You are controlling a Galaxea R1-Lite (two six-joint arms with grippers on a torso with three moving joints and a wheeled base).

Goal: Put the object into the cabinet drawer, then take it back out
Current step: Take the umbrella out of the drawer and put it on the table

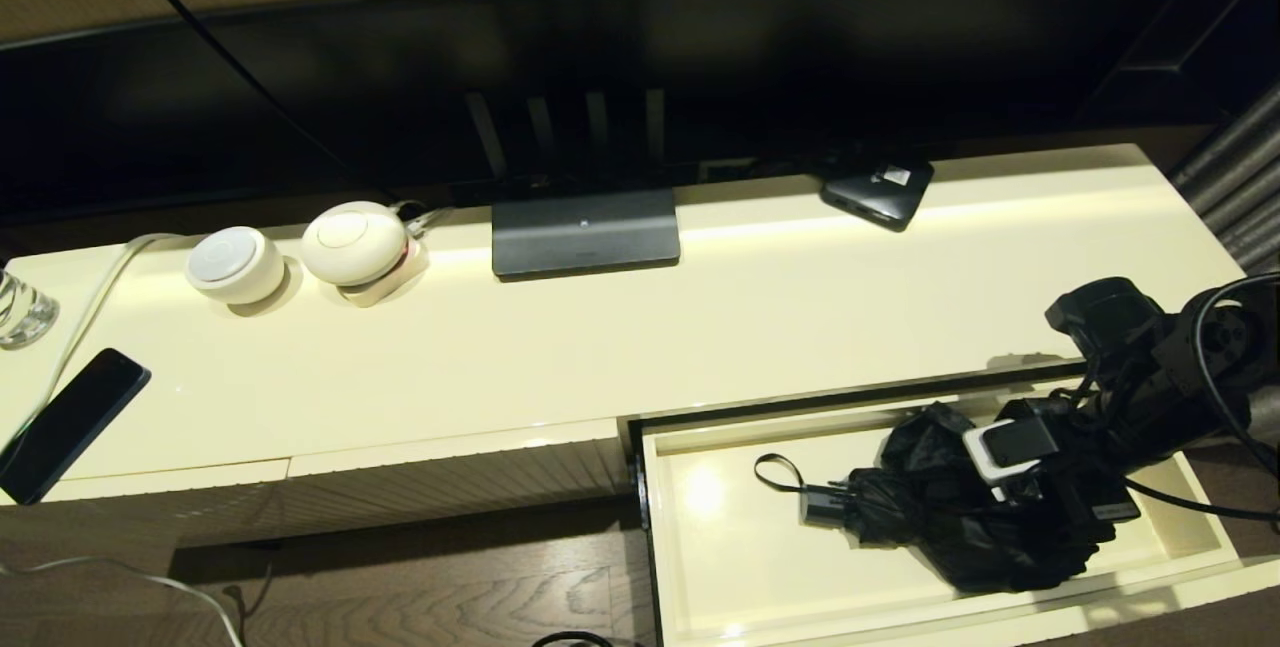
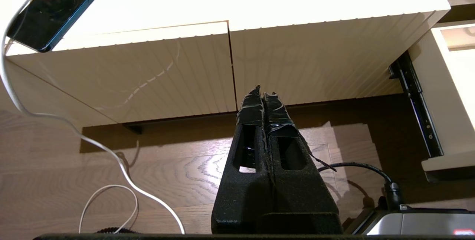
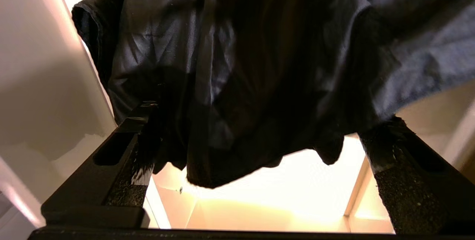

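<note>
The right hand (image 3: 259, 158), spread wide around the umbrella (image 1: 960, 517) (gripping nothing), hangs inside the open drawer (image 1: 720, 567).

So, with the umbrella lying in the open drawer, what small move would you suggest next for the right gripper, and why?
Probably close the right gripper. Its fingers stand wide open on either side of the umbrella, which lies in the drawer, so a grip should come before any lift. The left gripper is parked, shut, in front of the cabinet.
</note>
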